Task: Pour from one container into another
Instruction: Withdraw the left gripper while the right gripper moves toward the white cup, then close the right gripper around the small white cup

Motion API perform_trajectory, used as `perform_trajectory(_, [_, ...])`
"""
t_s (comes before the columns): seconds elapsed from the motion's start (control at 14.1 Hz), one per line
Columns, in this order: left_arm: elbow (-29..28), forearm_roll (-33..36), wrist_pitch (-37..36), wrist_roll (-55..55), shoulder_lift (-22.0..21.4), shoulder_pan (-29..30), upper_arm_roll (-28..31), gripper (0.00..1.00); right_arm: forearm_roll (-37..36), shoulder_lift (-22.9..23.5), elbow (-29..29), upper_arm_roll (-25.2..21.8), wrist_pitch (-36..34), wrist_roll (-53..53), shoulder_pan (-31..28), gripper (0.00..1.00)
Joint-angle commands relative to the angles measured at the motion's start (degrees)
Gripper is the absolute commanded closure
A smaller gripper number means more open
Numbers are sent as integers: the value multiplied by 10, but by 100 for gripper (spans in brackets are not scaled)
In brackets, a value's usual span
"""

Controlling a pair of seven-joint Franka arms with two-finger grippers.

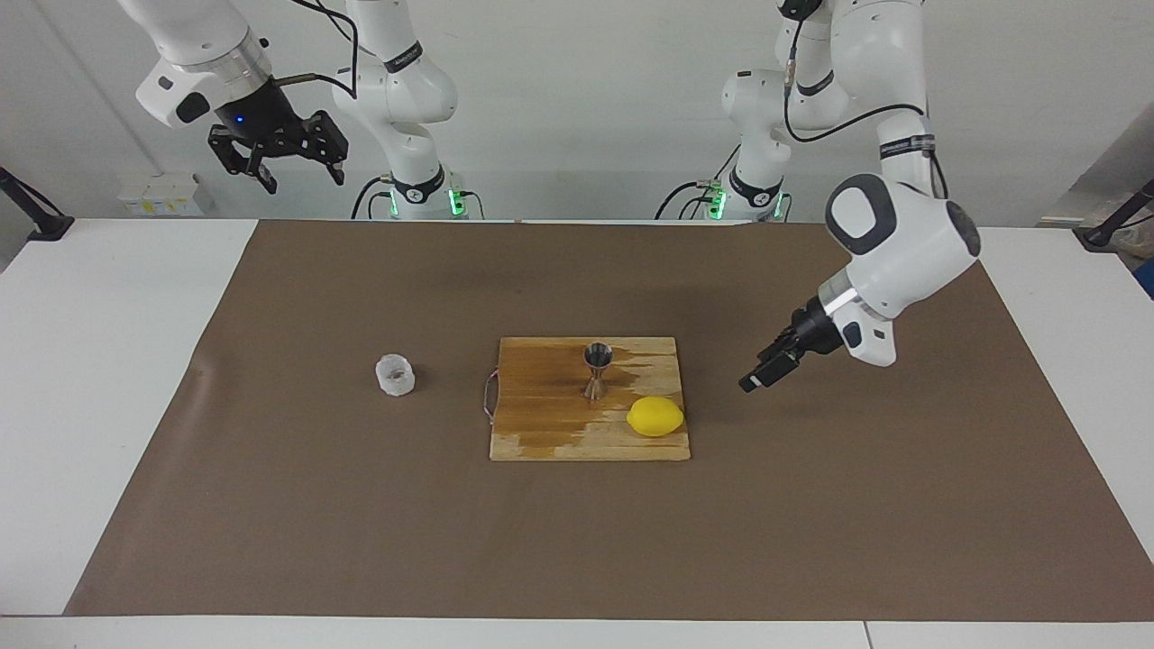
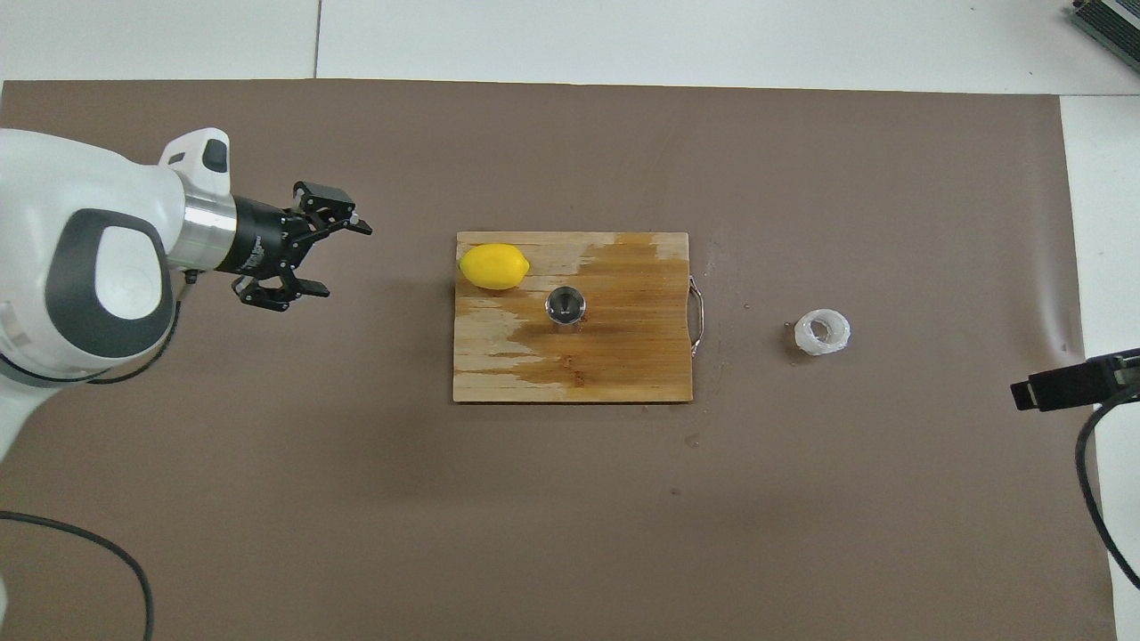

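The whitish crinkled cup (image 1: 395, 375) stands on the brown mat, beside the board toward the right arm's end; it also shows in the overhead view (image 2: 822, 331). The steel jigger (image 1: 597, 368) stands upright on the wooden board, its dark mouth up (image 2: 565, 307). My left gripper (image 1: 753, 380) is open and empty, low over the mat beside the board toward the left arm's end, pointing at the board (image 2: 343, 258). My right gripper (image 1: 302, 176) is open and empty, held high over the table's edge by its base; the arm is moving.
The wooden cutting board (image 1: 541, 424) lies mid-mat with a wet dark stain and a wire handle (image 2: 697, 316) toward the cup. A yellow lemon (image 1: 655, 416) sits on the board's corner nearest the left gripper (image 2: 493, 266). A brown mat (image 1: 361, 505) covers the table.
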Motion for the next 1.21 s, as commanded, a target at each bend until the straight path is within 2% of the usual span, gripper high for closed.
perform_trajectory(0.0, [84,96,-69,20,10,12,-4,0,15,-22,-75,-8,76,-180,-27,0])
perform_trajectory(0.14, [115,173,-78,79,11,9,-5,0,16,-19,-110,-8,133,-319,-41,0])
perform_trajectory(0.36, [124,207,-121,191,-10,12,-4,0,39,-16,-156,-8,208,-499,-64,0])
perform_trajectory(0.5, [112,233,-144,261,-41,26,-4,0,76,8,-166,-8,217,-604,-89,0])
perform_trajectory(0.57, [99,237,-149,288,-62,37,-4,0,96,36,-166,-8,219,-661,-100,0])
perform_trajectory(0.78, [41,247,-149,347,-130,68,-2,0,181,90,-183,-8,242,-789,-122,0])
perform_trajectory(0.92, [41,278,-154,365,-138,69,-4,0,275,133,-201,-8,270,-913,-147,0])
perform_trajectory(1.14, [49,286,-181,368,-146,80,-4,0,370,174,-221,-8,287,-1014,-149,0])
